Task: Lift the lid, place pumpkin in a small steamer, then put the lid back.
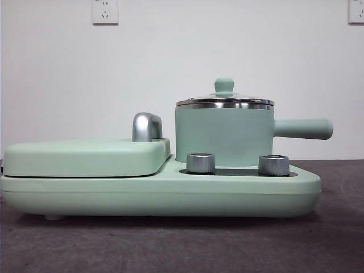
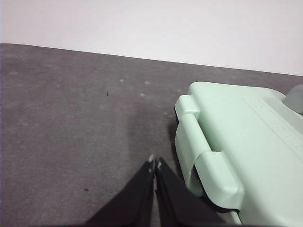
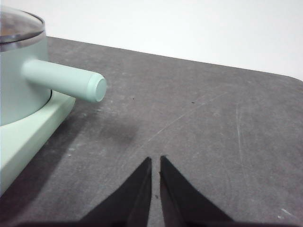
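Both pincers wait over bare tabletop (image 3: 213, 123), jaws pressed together and holding nothing: the left pincer (image 2: 155, 163) beside the griddle cover (image 2: 246, 137), the right pincer (image 3: 155, 161) off the end of the steamer (image 1: 224, 136) handle (image 3: 64, 80). The lid (image 1: 224, 101) sits on the steamer. No pumpkin is in view. Likely hazards: the small knob (image 1: 224, 86) slipping from a shallow pinch, or an arm nudging the handle and turning the steamer.

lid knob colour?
Mint green, matching the pot; the lid knob shows best in the front view.
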You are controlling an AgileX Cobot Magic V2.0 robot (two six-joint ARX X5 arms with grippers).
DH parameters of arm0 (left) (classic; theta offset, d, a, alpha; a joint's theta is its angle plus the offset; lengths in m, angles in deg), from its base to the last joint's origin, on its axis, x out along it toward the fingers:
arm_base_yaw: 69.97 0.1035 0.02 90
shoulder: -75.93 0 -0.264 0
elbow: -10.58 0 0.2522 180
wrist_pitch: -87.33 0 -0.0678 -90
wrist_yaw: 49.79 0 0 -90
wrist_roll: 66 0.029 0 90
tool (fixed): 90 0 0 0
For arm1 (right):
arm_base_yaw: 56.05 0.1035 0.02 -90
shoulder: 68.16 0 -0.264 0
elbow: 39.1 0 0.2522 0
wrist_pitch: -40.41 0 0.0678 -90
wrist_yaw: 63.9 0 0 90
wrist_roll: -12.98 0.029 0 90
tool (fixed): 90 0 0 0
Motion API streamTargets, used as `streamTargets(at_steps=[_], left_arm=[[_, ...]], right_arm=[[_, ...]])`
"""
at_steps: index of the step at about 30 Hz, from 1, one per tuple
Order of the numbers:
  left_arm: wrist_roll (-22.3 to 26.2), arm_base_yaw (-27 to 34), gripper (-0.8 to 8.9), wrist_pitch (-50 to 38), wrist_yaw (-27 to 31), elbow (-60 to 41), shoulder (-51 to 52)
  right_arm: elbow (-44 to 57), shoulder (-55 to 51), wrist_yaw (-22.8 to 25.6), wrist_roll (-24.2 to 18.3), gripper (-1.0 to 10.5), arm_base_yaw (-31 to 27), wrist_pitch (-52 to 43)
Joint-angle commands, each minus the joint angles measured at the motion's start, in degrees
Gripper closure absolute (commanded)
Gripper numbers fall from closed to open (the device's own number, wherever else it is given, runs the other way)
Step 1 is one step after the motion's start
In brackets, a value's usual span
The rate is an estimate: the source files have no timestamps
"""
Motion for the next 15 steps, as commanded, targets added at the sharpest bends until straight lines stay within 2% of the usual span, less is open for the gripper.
streamTargets(at_steps=[1, 15], left_arm=[[-0.2, 0.1, 8.06, -0.6, 0.0, -1.1, 0.0], [-0.2, 0.1, 8.06, -0.6, 0.0, -1.1, 0.0]], right_arm=[[0.2, -1.0, -0.1, 0.6, 9.2, -0.1, -0.5], [0.2, -1.0, -0.1, 1.1, 9.2, -0.1, -0.6]])
